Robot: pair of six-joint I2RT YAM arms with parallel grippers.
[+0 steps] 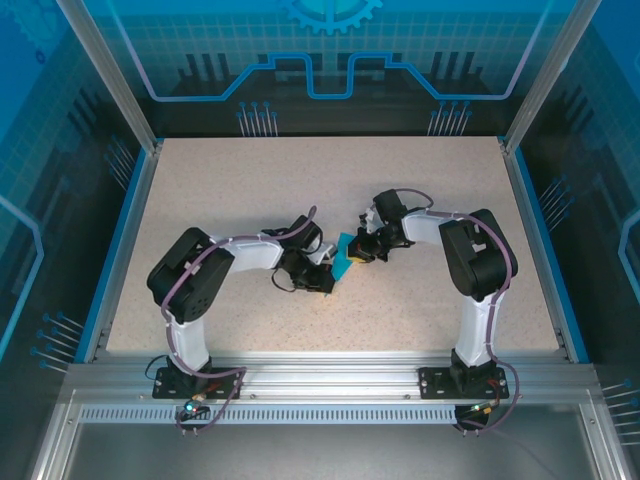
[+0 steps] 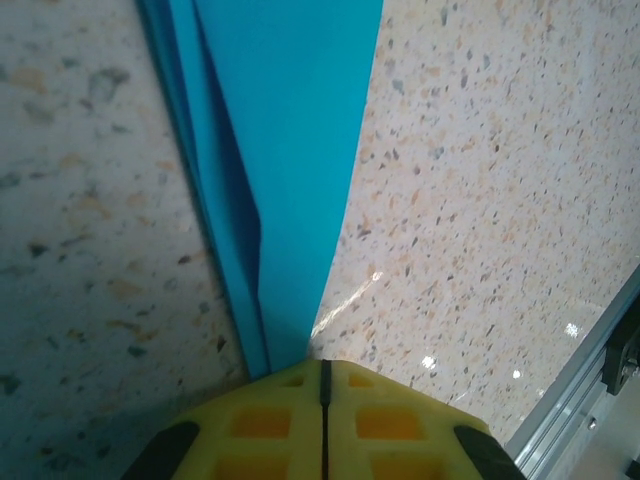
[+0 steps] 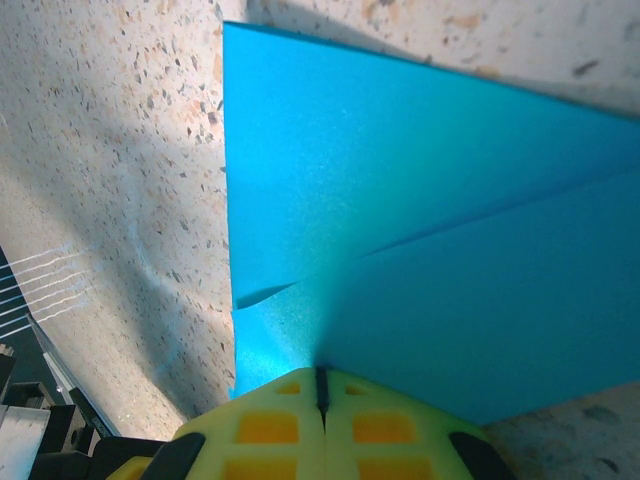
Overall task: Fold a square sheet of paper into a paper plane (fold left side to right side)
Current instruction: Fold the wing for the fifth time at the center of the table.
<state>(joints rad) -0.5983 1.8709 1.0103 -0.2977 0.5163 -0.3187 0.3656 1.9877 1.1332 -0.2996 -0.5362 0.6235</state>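
Observation:
The teal-blue paper is a folded, layered piece lying on the table between both arms at the table's middle. My left gripper is shut on its narrow lower end; in the left wrist view the paper runs away from the closed yellow fingertips as a slim strip with a dark crease. My right gripper is shut on the other side; in the right wrist view the paper spreads wide with a diagonal flap edge above the closed fingertips.
The speckled beige table is bounded by blue side rails and an aluminium front frame. A metal rail crosses the corner of the left wrist view. Glass enclosure walls stand behind.

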